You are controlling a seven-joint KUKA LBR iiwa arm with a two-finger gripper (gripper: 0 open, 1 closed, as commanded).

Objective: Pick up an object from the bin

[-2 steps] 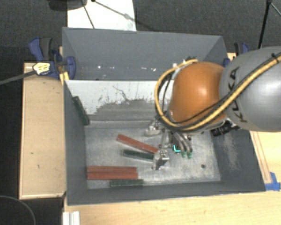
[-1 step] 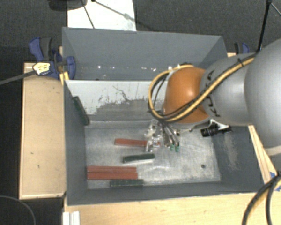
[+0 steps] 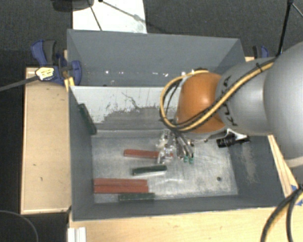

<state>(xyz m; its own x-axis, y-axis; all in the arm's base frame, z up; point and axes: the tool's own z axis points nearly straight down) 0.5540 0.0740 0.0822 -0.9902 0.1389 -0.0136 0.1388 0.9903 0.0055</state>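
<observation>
Claw [image 3: 172, 151] low in grey bin [image 3: 81, 175], at right end of thin red-brown stick [image 3: 140, 154], dark green stick [image 3: 149, 170] just beside, how far it is open cannot be told

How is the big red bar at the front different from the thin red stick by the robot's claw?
The big red bar is wider and longer than the thin red stick. The bar lies at the bin front; the stick lies mid-floor, one end by the gripper. Both are reddish-brown and lie flat.
</observation>
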